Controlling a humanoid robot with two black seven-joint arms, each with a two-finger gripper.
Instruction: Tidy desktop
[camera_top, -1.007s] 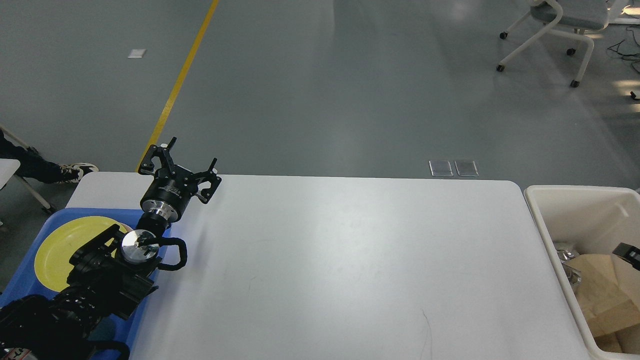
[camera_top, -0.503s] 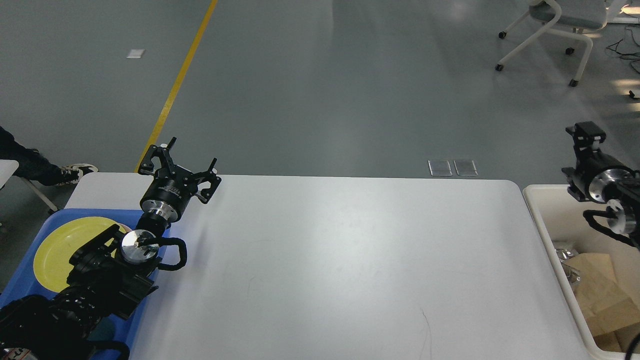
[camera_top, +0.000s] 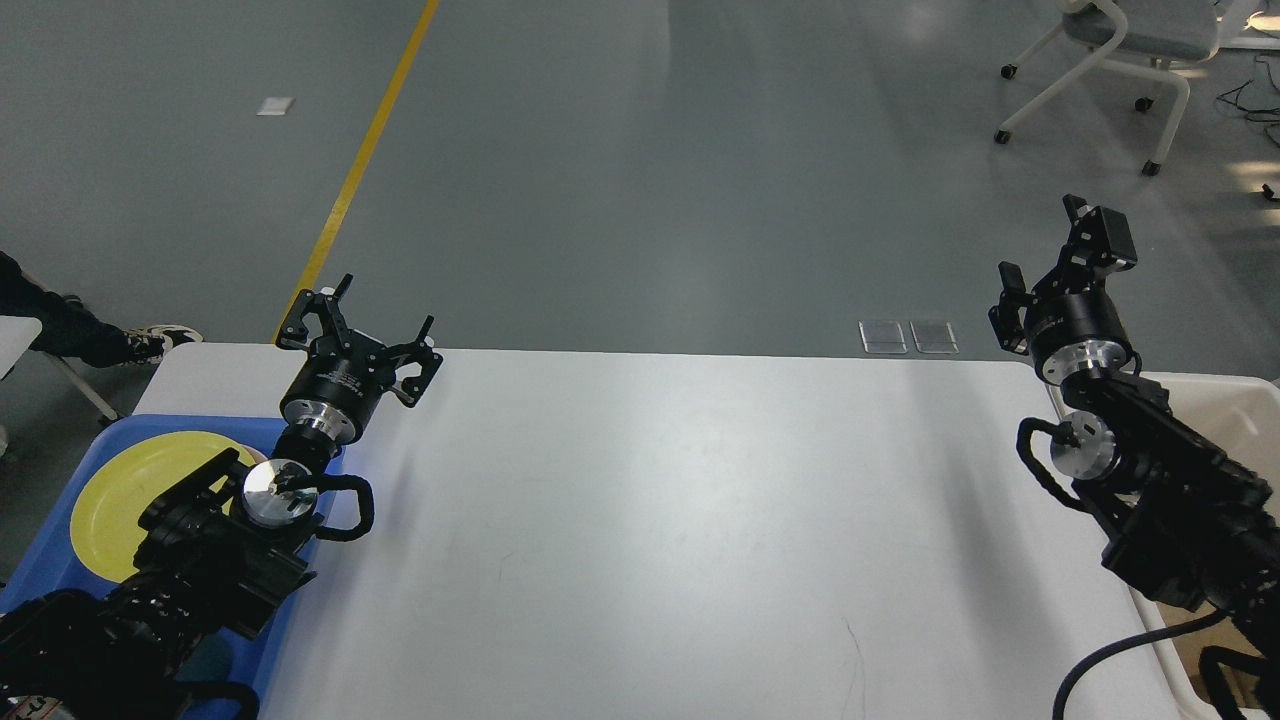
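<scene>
White desktop (camera_top: 660, 520) between spread left hand (camera_top: 360, 330) and right hand (camera_top: 1060, 270).

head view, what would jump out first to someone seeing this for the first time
The bare white desktop fills the middle, with a black arm at each side. The left tool hangs open over the far left corner, and the right tool is raised, open, past the far right corner. At the left edge a yellow plate lies in a blue tray.
</scene>
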